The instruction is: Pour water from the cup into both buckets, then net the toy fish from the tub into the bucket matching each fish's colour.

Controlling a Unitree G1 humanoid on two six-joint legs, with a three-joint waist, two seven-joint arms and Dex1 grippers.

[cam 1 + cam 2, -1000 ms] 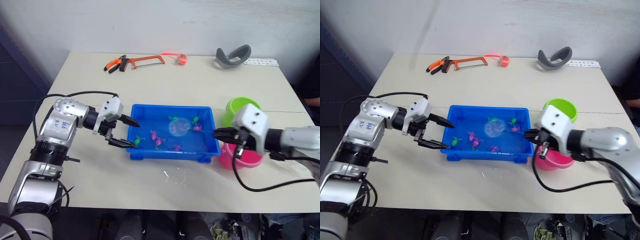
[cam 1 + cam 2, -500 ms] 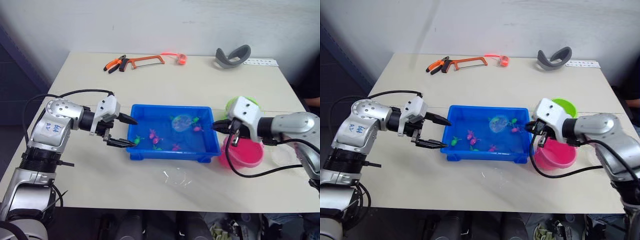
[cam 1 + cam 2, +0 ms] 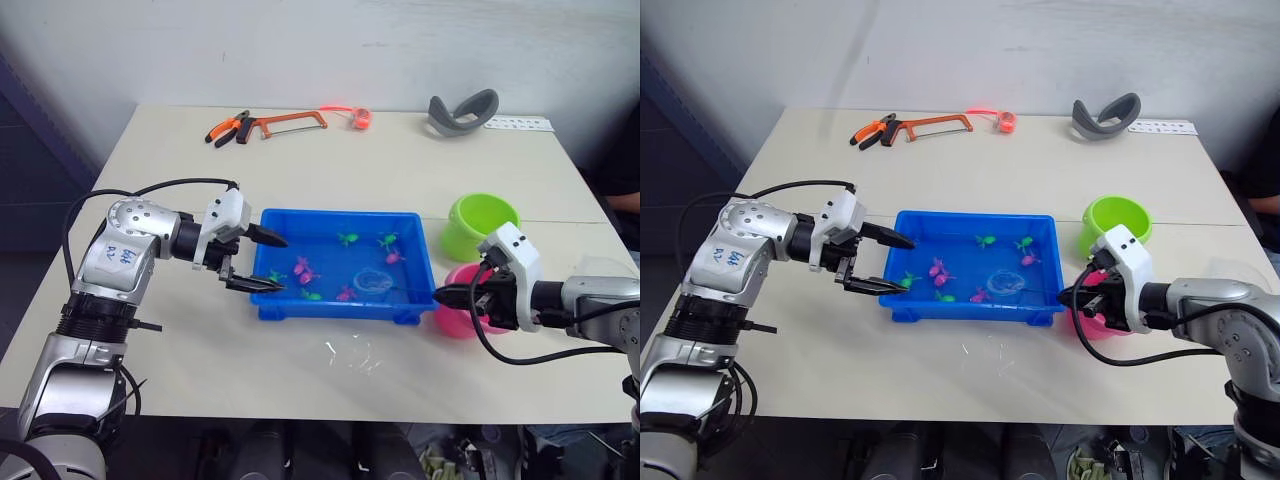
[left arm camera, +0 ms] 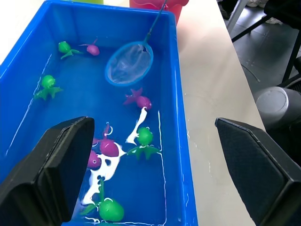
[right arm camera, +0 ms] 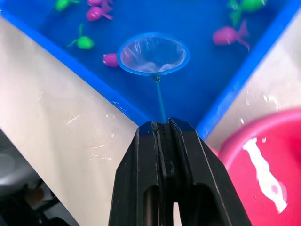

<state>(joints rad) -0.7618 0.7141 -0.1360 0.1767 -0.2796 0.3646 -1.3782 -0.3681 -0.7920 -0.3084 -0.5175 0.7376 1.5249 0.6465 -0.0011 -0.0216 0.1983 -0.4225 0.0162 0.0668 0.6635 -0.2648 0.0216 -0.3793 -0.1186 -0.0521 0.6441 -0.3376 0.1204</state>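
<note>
The blue tub (image 3: 335,214) stands mid-table with water and several pink and green toy fish (image 3: 303,268) in it. My left gripper (image 3: 281,263) is open, its fingers at the tub's left end. At the tub's front right corner, my right gripper (image 3: 441,296) is shut on the net's thin handle. The blue-rimmed net hoop (image 5: 153,54) lies in the water, with a pink fish (image 5: 110,59) just outside its rim. The green bucket (image 3: 482,222) stands right of the tub. The pink bucket (image 5: 263,165) sits partly behind my right gripper. A clear rim, apparently the cup (image 3: 603,266), peeks out behind my right forearm.
An orange hacksaw (image 3: 287,122) and pliers (image 3: 226,130) lie at the back of the table, with a grey curved band (image 3: 462,110) and a white strip (image 3: 520,123) to their right. Spilled water (image 3: 350,350) glistens in front of the tub.
My right gripper has drawn back toward the tub's front right corner. The net hoop went with it, from the far middle of the tub to the near right. My left gripper has barely shifted.
</note>
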